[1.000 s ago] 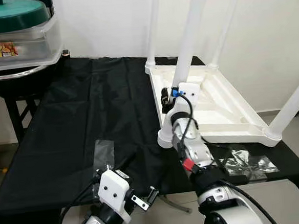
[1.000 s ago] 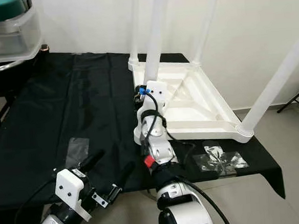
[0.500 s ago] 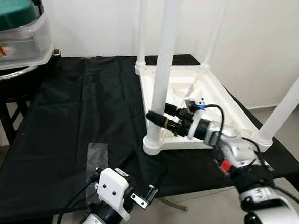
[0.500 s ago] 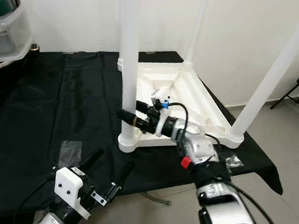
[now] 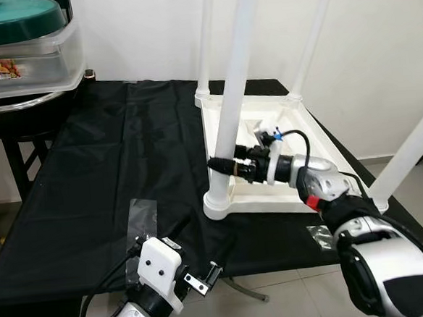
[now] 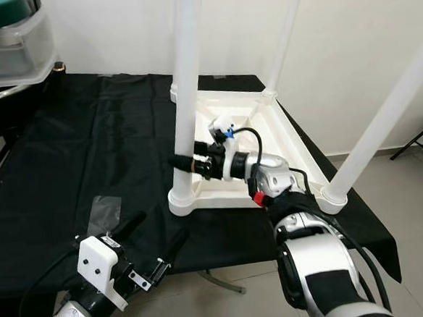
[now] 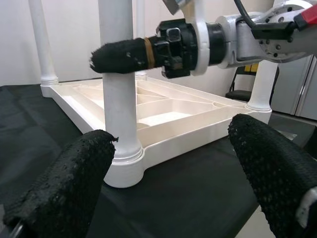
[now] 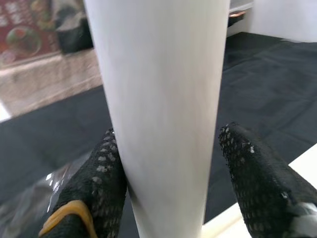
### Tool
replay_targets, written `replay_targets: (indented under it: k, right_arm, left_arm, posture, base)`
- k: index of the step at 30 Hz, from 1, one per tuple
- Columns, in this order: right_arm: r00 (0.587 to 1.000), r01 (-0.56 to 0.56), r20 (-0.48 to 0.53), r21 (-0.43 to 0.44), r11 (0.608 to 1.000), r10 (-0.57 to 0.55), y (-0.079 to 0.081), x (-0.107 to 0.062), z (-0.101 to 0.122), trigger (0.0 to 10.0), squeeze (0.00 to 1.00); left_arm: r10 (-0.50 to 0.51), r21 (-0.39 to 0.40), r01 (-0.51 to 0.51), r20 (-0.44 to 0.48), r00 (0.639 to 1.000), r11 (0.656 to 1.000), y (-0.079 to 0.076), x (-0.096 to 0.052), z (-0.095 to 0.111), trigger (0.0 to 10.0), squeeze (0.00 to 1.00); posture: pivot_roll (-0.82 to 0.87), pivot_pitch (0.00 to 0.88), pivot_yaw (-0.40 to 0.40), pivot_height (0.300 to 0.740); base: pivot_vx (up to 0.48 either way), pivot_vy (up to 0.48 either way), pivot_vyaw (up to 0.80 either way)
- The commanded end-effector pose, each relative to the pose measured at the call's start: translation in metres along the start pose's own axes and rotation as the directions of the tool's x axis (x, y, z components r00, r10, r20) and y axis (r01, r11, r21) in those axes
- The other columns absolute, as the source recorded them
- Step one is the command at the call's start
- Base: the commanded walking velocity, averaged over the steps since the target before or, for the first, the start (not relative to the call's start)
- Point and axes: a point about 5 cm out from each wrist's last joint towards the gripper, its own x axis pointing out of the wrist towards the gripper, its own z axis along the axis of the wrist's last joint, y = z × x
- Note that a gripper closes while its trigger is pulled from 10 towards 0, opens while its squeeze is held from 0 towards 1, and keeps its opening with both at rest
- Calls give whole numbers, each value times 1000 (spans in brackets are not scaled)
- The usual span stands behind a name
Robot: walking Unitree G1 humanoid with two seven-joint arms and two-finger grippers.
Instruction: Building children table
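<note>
Left gripper [image 5: 197, 265] open, low at the cloth's [image 5: 110, 165] near edge. Beyond it, right gripper [image 5: 223, 165] clamps the nearest leg [image 5: 234, 91], axis vertical. Table [image 5: 284, 161] lies inverted, legs up. No legible writing.

Bright, even indoor light; head views sharp. Soft sheen on the black cloth [image 5: 110, 158] beside the white table [image 5: 285, 175]; wrist close-ups blur.
</note>
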Motion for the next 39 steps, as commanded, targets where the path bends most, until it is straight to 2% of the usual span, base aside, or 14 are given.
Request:
replay_targets:
  k: [1,4,10,16,18,20,21,23,25,29,30,31,32,39]
  right_arm:
    - [996,79,48,29,996,-80,-1,9,3,0,0]
    - [995,73,61,30,997,-75,4,16,1,0,0]
    - [930,360,70,21,933,-360,4,25,-17,0,0]
    - [674,728,97,84,681,-732,10,17,-37,0,0]
    - [624,766,107,117,633,-774,19,16,-40,0,0]
    - [521,830,112,163,533,-846,34,11,-39,0,0]
    - [521,830,112,163,533,-846,34,11,-39,0,0]
    - [427,877,75,211,433,-901,47,5,-40,0,0]
    - [393,890,48,230,393,-918,54,3,-41,0,0]
    - [385,892,69,226,391,-920,57,2,-38,0,0]
    - [407,882,130,202,425,-904,56,2,-32,10000,0]
    - [407,882,130,202,425,-904,56,2,-32,10000,0]
    - [423,880,164,160,447,-891,55,1,-29,10000,1000]
    - [514,835,218,93,542,-830,49,-3,-22,10000,1000]
  left_arm:
    - [-9,1,9,-13,1000,1000,-2,-1,-1,10000,0]
    - [-10,2,10,-14,1000,1000,-3,-1,-1,10000,0]
    - [-8,-1,8,-16,1000,1000,-2,0,-3,10000,0]
    - [-18,-6,18,-21,1000,1000,-1,0,-4,10000,0]
    - [-22,-7,22,-23,999,1000,-2,0,-5,10000,0]
    - [-21,-8,21,-25,999,1000,-1,-1,-5,10000,0]
    - [-21,-8,21,-25,999,1000,-1,-1,-5,10000,0]
    - [-20,-8,20,-27,999,1000,-1,-1,-6,10000,0]
    - [-20,-8,20,-28,999,1000,-1,-1,-6,10000,0]
    - [-22,-10,22,-30,999,1000,-1,-1,-6,10000,0]
    - [-24,-12,24,-32,999,1000,-1,-1,-7,10000,0]
    - [-24,-12,24,-32,999,1000,-1,-1,-7,10000,0]
    - [-24,-12,24,-32,999,1000,-1,-1,-7,10000,0]
    - [-29,-15,29,-32,999,999,-2,-1,-7,10000,0]
  posture:
    - [121,69,-128,740]
    - [121,69,-128,740]
    - [108,64,-124,740]
    - [97,59,-117,740]
    - [97,59,-117,740]
    - [97,57,-118,740]
    - [97,57,-118,740]
    - [99,56,-119,740]
    - [98,53,-119,740]
    - [94,51,-115,740]
    - [92,46,-116,740]
    - [92,46,-116,740]
    - [92,45,-115,740]
    - [91,37,-114,740]
  base:
    - [0,0,0]
    - [0,0,0]
    - [0,0,0]
    - [0,0,0]
    - [0,0,0]
    - [0,0,0]
    - [0,0,0]
    - [0,0,0]
    - [0,0,0]
    - [0,0,0]
    - [0,0,0]
    - [0,0,0]
    - [0,0,0]
    - [0,0,0]
